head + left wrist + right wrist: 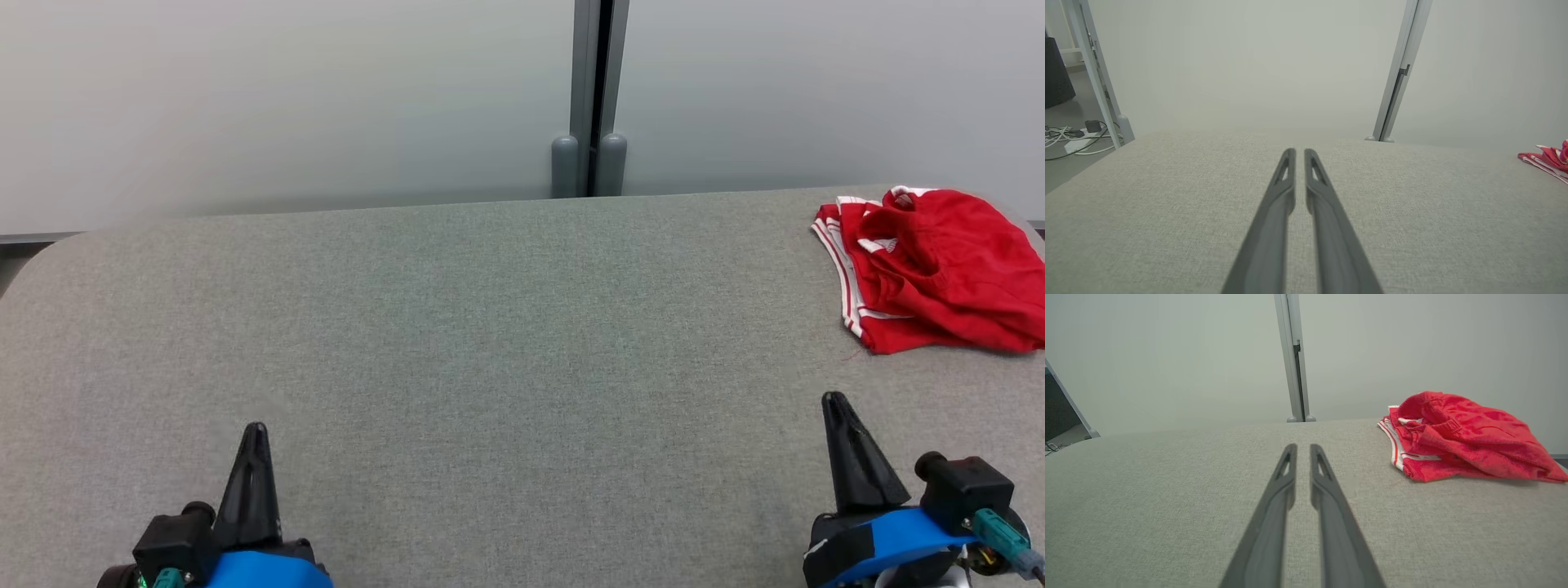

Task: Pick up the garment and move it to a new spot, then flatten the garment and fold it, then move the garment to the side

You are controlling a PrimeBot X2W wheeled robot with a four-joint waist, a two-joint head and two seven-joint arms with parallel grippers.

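Left hand (255,428) sits at the lower left of the head view. Its two dark fingers are drawn together into a single point that aims up the frame. In the left wrist view this hand (1299,152) shows its fingers running side by side with only a thin slit between them, and nothing is caught in that slit. Right hand (833,398) stands at the lower right of the head view, likewise pinched to a point. In the right wrist view that hand (1302,447) has its fingers nearly together with a narrow gap, gripping nothing. Both hands are over bare grey cloth of the tabletop (490,327), well apart from each other.

The garment (939,269) is red with white stripes along one edge. It lies crumpled in a heap at the upper right of the head view, on the tabletop near its far edge, and it runs off the right border of the frame. It lies up the frame from the right hand and apart from it. In the right wrist view the garment (1461,437) lies to the right of the fingertips, touching neither finger. In the left wrist view only a red and white corner of it (1549,161) shows at the right edge.

Behind the tabletop a grey post (594,98) rises at top centre between pale wall panels. At the left edge of the left wrist view, cables (1069,139) lie on the floor.
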